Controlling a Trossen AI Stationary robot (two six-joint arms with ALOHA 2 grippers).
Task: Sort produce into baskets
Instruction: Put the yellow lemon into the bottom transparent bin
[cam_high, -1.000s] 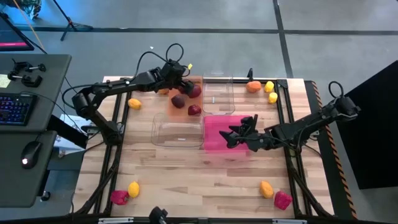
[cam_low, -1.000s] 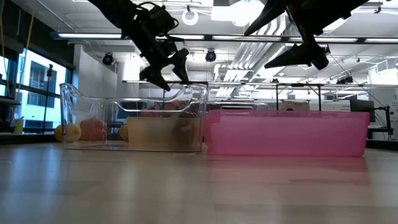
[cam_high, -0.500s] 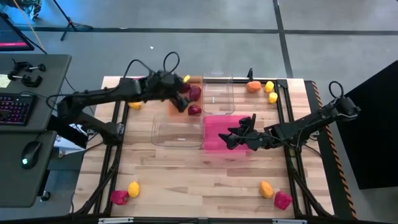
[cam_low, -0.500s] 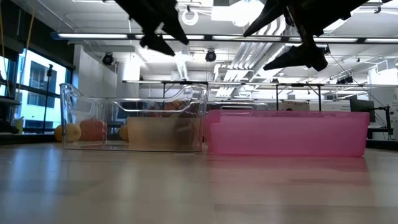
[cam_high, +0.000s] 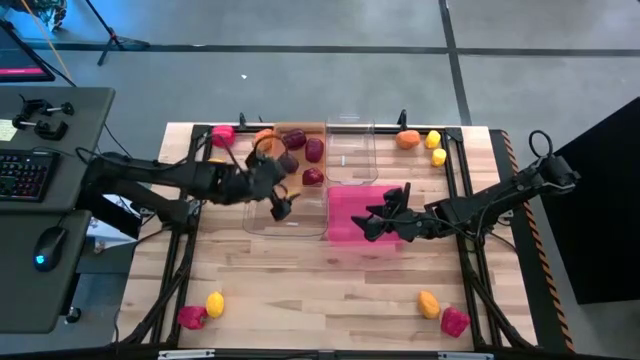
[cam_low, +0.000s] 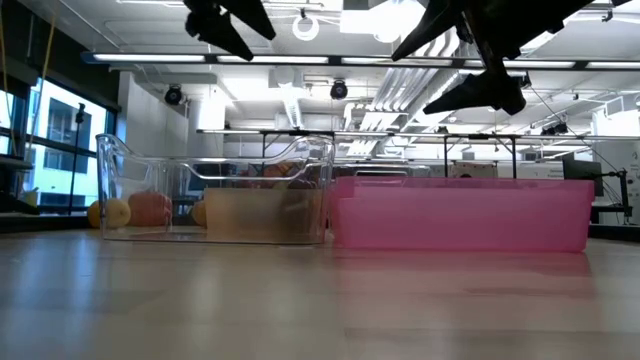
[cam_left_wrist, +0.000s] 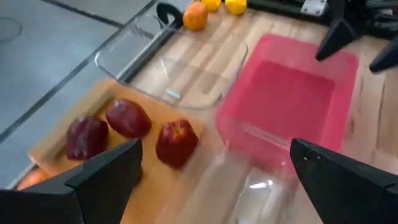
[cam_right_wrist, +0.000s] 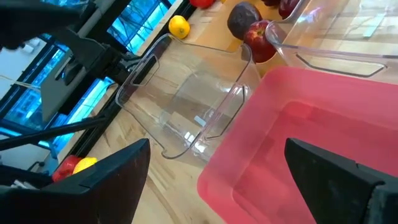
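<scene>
My left gripper (cam_high: 280, 204) hangs open and empty over the near clear basket (cam_high: 262, 216); its wrist view shows the fingers wide apart (cam_left_wrist: 217, 171). Four dark maroon fruits (cam_high: 313, 150) (cam_left_wrist: 129, 118) lie in the translucent orange basket (cam_high: 272, 178). My right gripper (cam_high: 372, 222) is open and empty above the pink basket (cam_high: 350, 200) (cam_right_wrist: 298, 143). The second clear basket (cam_high: 350, 150) stands at the far side. Other produce lies on the table.
A pink-red piece (cam_high: 222, 135) and an orange piece (cam_high: 263, 138) lie at the far left. An orange fruit (cam_high: 407, 140) and two yellow ones (cam_high: 436, 148) lie at the far right. Yellow (cam_high: 214, 303), pink-red (cam_high: 192, 317), orange (cam_high: 428, 303) and pink-red (cam_high: 455, 321) pieces lie near the front edge. Black frame rails (cam_high: 462, 180) border the table.
My left gripper has swung from over the far end of the orange basket toward the table's near edge and now hangs over the near clear basket. My right gripper has kept still over the pink basket. The maroon fruits stay in the orange basket.
</scene>
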